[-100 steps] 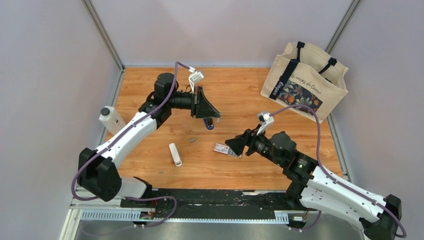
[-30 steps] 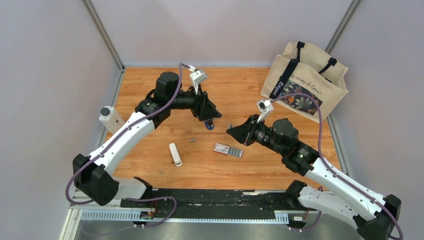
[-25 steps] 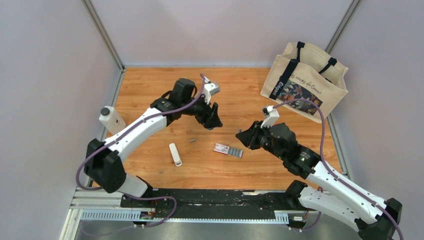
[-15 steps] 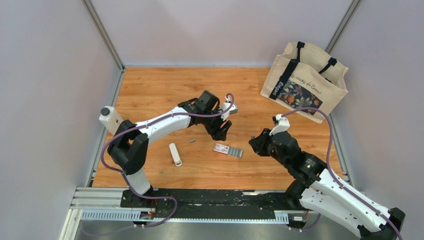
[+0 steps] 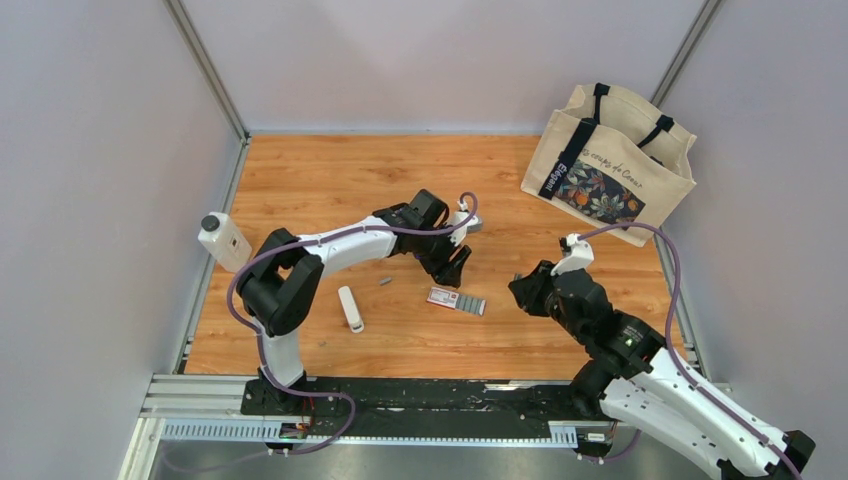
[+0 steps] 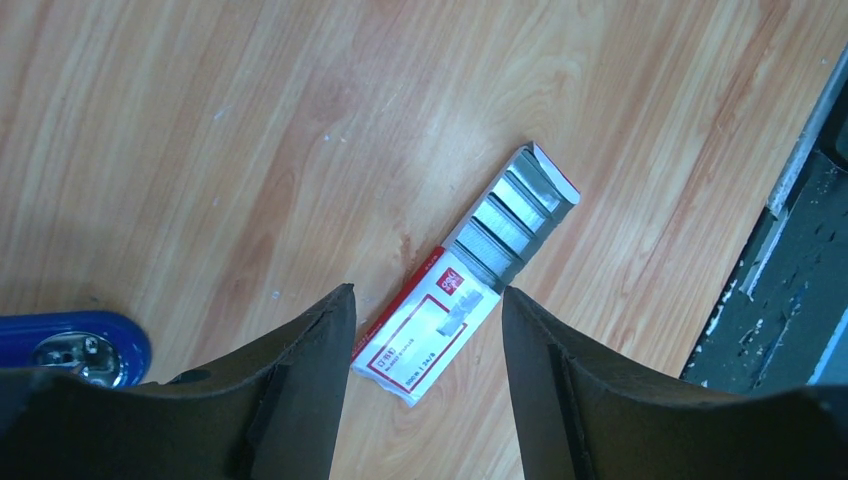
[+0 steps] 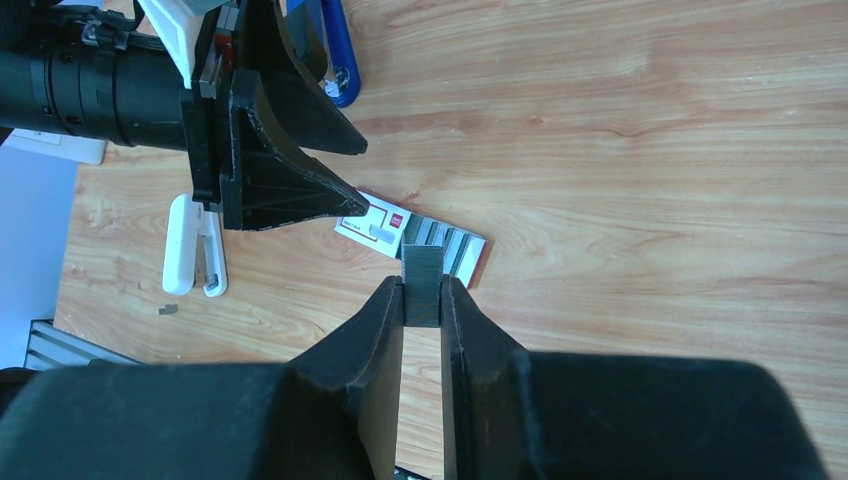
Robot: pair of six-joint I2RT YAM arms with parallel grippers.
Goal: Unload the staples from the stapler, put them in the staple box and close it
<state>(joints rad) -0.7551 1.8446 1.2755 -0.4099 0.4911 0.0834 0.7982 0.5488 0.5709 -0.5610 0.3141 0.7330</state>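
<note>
Chiefly, the risk is lying with the staples [image 7: 422,268], a short grey strip that my right hand [image 7: 422,292] is pinching by its lower end only. With so little metal between the fingertips, a small twist or a brush against the desk [image 7: 650,150] could be flicking the strip loose or snapping it into pieces. A second risk is sitting under my left hand [image 6: 428,300]: it is hanging over the red-and-white staple box [image 6: 465,290], whose tray is lying slid out with fresh strips showing. A clumsy descent could be shoving the box, spilling those strips and mixing them with the unloaded one.

The stapler [image 6: 70,345] is lying on the desk just beside my left hand's outer finger, so a sideways drift could also be knocking it away. In the right wrist view it is showing as a blue end beyond the left hand; in the top view the arm is hiding it.

My right hand is clenched on the strip, fingers nearly together. My left hand is standing released, fingers well apart and grasping nothing; whether the tips are touching the box, I cannot tell. The white stick [image 5: 349,308] is lying apart, near the desk's front.
</note>
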